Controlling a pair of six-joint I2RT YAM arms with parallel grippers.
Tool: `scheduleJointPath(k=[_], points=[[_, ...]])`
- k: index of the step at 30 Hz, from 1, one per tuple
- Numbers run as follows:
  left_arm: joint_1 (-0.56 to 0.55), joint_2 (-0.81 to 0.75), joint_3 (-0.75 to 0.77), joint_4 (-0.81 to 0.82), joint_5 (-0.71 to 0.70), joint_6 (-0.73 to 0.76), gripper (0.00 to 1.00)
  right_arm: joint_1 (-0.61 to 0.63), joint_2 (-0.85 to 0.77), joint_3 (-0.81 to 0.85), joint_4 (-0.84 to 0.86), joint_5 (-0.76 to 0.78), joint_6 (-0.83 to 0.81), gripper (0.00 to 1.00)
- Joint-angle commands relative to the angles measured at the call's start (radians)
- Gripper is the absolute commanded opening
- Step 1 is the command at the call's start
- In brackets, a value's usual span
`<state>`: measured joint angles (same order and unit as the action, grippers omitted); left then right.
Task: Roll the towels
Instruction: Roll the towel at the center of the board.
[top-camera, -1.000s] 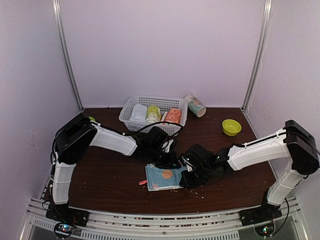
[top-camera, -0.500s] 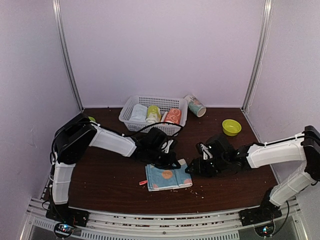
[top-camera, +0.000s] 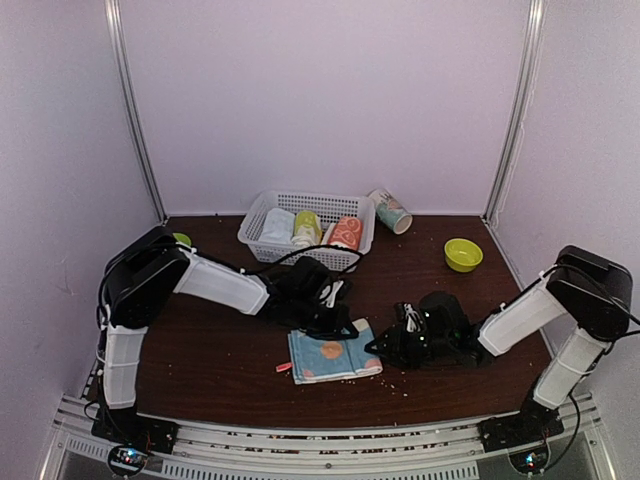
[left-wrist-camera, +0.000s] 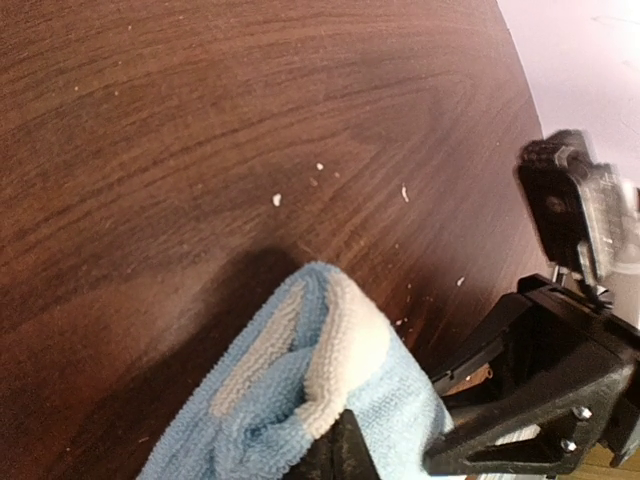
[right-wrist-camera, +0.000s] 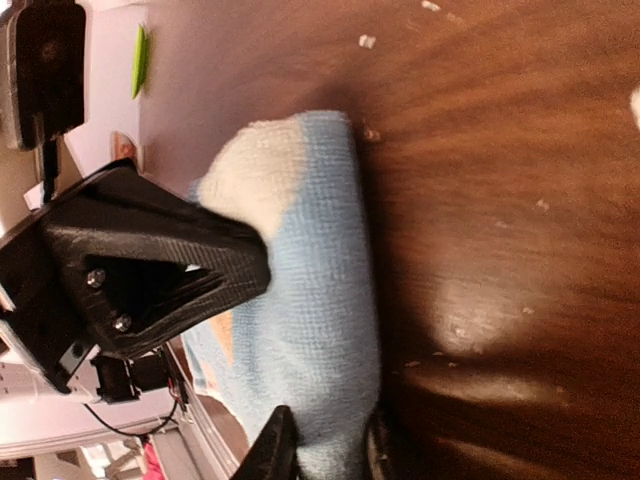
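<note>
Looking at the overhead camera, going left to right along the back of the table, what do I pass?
Small green object half hidden behind the left arm → white basket → patterned cup lying on its side → yellow-green bowl.

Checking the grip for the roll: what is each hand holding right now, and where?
The left hand pinches the blue towel at its far edge. The right hand straddles its right edge; whether it grips cannot be told.
</note>
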<state>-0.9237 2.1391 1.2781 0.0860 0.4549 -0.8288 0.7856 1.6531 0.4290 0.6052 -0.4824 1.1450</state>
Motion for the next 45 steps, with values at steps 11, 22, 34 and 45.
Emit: scheduleJointPath(k=[11, 22, 34, 45], points=[[0.002, -0.157, -0.110, -0.085, -0.077, 0.016, 0.16, -0.004, -0.096, 0.187, -0.560, 0.122, -0.254, 0.00], [0.003, -0.306, -0.204, -0.152, -0.167, 0.069, 0.30, 0.092, -0.075, 0.444, -1.003, 0.417, -0.404, 0.00], [0.003, -0.215, -0.174, -0.213, -0.233, 0.102, 0.19, 0.221, 0.087, 0.711, -1.271, 0.670, -0.415, 0.00], [0.002, -0.201, -0.227, -0.162, -0.222, 0.074, 0.02, 0.276, 0.120, 0.776, -1.224, 0.642, -0.385, 0.00]])
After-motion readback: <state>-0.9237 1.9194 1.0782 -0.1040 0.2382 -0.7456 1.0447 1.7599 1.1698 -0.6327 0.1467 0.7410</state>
